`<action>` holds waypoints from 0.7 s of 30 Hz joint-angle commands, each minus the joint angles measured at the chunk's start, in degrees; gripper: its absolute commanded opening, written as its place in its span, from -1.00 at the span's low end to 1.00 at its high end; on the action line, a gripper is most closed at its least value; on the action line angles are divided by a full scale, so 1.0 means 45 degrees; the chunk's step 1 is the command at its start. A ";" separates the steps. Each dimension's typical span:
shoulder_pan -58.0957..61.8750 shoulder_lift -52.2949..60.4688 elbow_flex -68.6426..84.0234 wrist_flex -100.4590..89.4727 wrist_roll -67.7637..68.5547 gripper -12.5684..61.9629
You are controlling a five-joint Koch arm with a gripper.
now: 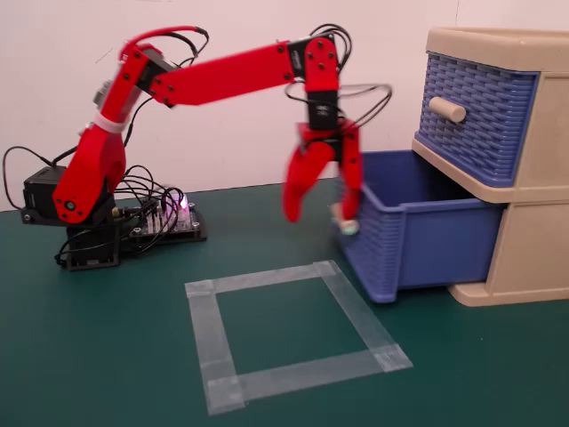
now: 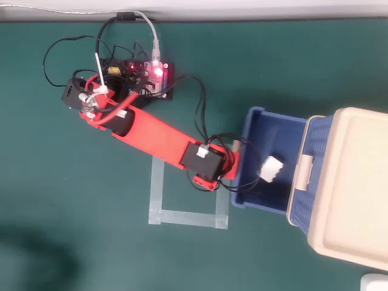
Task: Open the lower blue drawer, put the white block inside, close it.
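Note:
The lower blue drawer (image 1: 427, 233) stands pulled out of the beige cabinet (image 1: 533, 253). Its knob with teal-green ends (image 1: 346, 224) is on its front wall. In the overhead view the white block (image 2: 271, 168) lies inside the open drawer (image 2: 251, 124), near the middle. The drawer wall hides the block in the fixed view. My red gripper (image 1: 322, 212) hangs open and empty just in front of the drawer's front wall. One finger (image 1: 350, 182) is right by the knob, the other (image 1: 295, 191) is out to the left. In the overhead view the wrist (image 2: 206, 162) covers the fingers.
The upper blue drawer (image 1: 476, 116) with a plain beige knob (image 1: 447, 108) is closed. A tape square (image 1: 302, 374) lies on the green table in front of the arm. A lit controller board and cables (image 2: 148, 76) sit by the arm's base.

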 commanded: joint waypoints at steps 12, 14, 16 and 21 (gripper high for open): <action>-0.0859 0.0488 -0.4336 -0.4297 0.1094 0.25; 0.0078 0.3008 -0.4199 -0.0117 0.0938 0.25; 0.1309 0.4336 -0.3848 0.3457 0.0430 0.25; 0.5137 0.8164 0.3437 0.4043 -0.4082 0.25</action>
